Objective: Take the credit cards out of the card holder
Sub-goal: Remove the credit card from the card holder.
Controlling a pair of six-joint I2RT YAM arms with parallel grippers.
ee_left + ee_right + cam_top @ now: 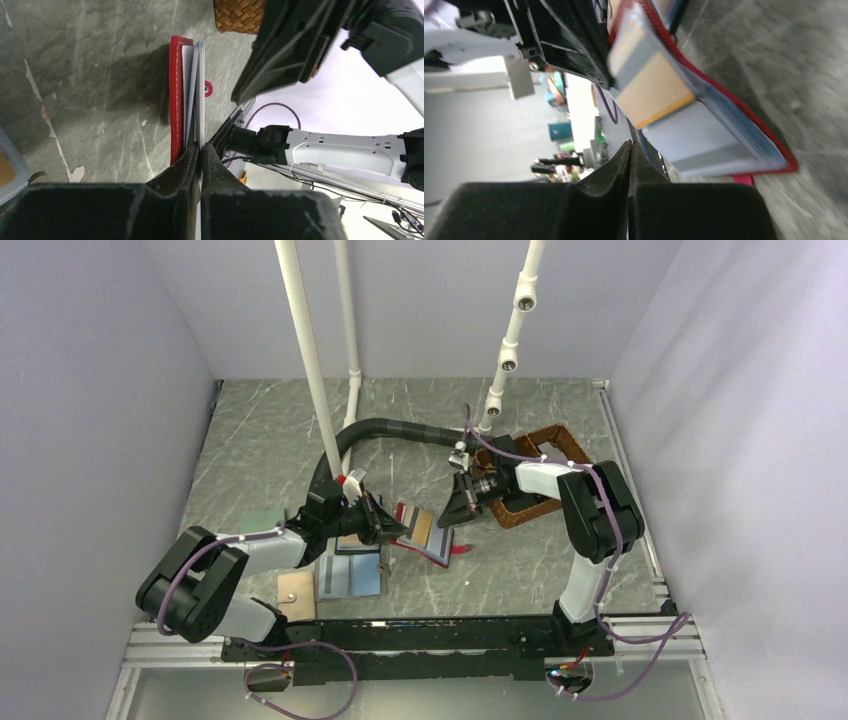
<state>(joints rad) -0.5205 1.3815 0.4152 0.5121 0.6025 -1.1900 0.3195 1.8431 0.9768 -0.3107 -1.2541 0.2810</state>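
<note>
The red card holder [438, 540] is held open and tilted above the table between both arms. A tan-orange credit card [421, 528] sits in its inner pocket and shows clearly in the right wrist view [651, 92], above the light blue and grey panels [719, 145]. My left gripper [398, 530] is shut on a thin grey inner leaf at the holder's left edge [201, 146], beside the red cover [175, 100]. My right gripper [447, 522] is shut [630, 144] at the holder's right edge. I cannot tell whether it pinches anything.
A wicker basket [530, 480] stands behind the right gripper. A dark-framed blue wallet [352, 570] and a tan flat piece [297, 590] lie near the left arm. White pipes [310, 360] rise at the back. The holder's red tab [462, 552] hangs down.
</note>
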